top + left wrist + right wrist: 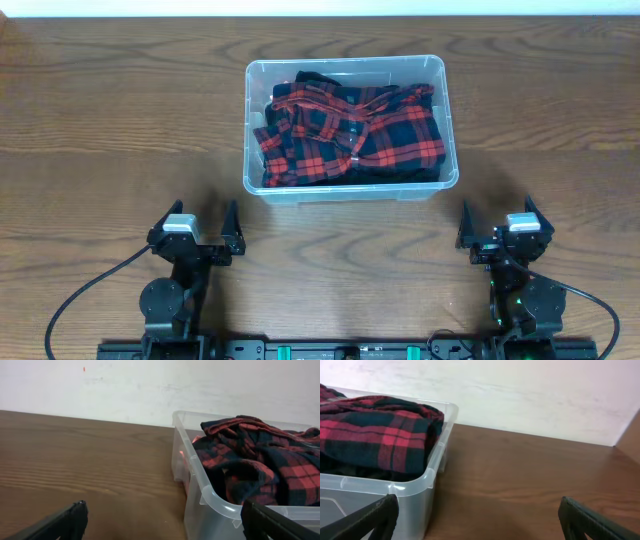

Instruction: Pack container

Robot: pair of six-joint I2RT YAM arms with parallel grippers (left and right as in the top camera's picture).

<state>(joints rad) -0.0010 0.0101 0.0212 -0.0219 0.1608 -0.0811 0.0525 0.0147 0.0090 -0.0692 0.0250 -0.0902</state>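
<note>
The container is a clear plastic tub at the table's middle back. A red and black plaid shirt lies crumpled inside it and fills it. The tub's rim shows in the left wrist view and in the right wrist view, with the shirt heaped inside. My left gripper is open and empty near the front left, short of the tub. My right gripper is open and empty near the front right, short of the tub.
The wooden table stretches left and right of the tub. A white wall stands behind the table's far edge. Black cables run from the arm bases at the front edge.
</note>
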